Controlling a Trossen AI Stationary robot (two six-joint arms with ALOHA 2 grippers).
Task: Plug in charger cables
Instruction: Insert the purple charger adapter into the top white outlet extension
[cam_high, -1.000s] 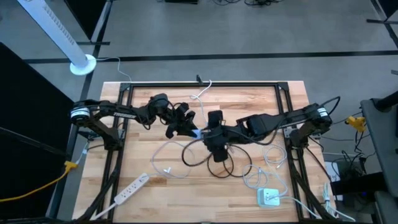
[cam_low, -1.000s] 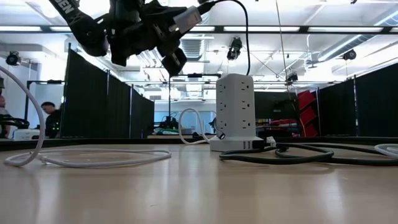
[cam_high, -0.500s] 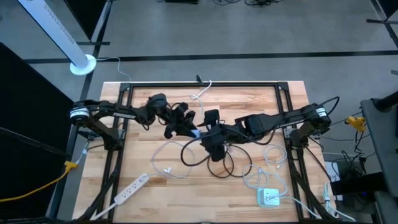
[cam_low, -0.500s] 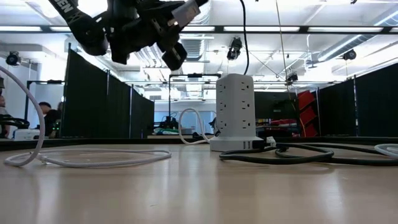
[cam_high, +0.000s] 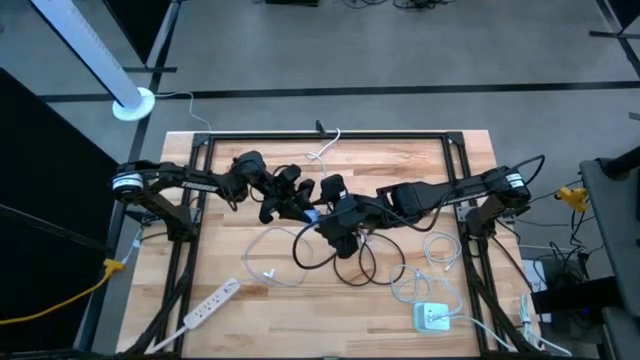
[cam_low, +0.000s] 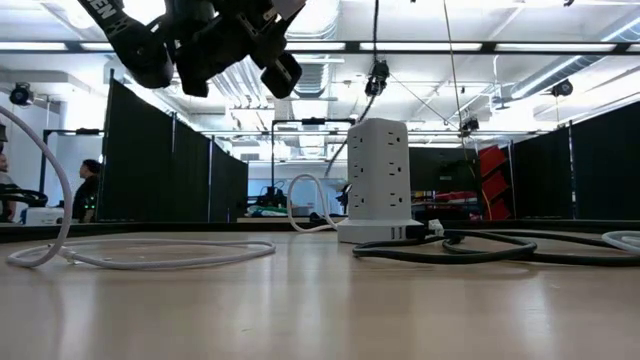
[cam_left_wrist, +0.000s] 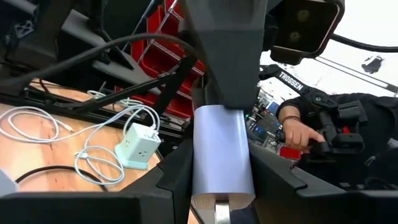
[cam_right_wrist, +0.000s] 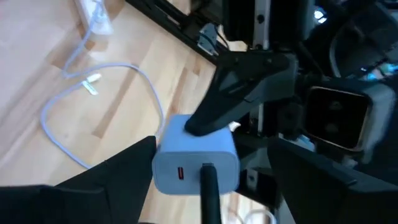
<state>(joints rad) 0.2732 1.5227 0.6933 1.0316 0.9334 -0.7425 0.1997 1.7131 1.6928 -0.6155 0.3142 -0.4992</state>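
Observation:
A small white charger block (cam_left_wrist: 222, 155) is held in the air over the table's middle, between my two grippers (cam_high: 314, 213). My left gripper (cam_left_wrist: 222, 186) comes from the table's left and is shut on the block. My right gripper (cam_right_wrist: 208, 211) comes from the right and is open around the black charger cable (cam_high: 330, 255). The cable's plug (cam_right_wrist: 208, 177) meets the block's port face. The rest of the black cable lies in loops on the table. White charger cables (cam_high: 268, 258) (cam_high: 436, 255) lie loose on the wood. In the low view the left gripper (cam_low: 230, 35) is high up. My left gripper pinches the charger block's two side faces (cam_left_wrist: 198, 163) between its fingers. The block is lifted clear, with its metal prongs (cam_left_wrist: 221, 210) toward my wrist. My right gripper's open fingers stand either side of the black cable's plug end (cam_right_wrist: 209, 193); the cable runs straight up between the fingers to the block.
A white socket tower (cam_low: 378, 180) (cam_high: 432, 317) stands near the table's near right corner. A long white power strip (cam_high: 210, 305) lies near the near left corner. A black frame (cam_high: 320, 138) rims the table. A person's hand (cam_left_wrist: 297, 134) shows beyond the table.
Both grippers have risen together and drifted a little toward the table's left and far edge. The charger block, which showed at the top of the low view, has gone up out of it, and the black cable now hangs straighter from above.

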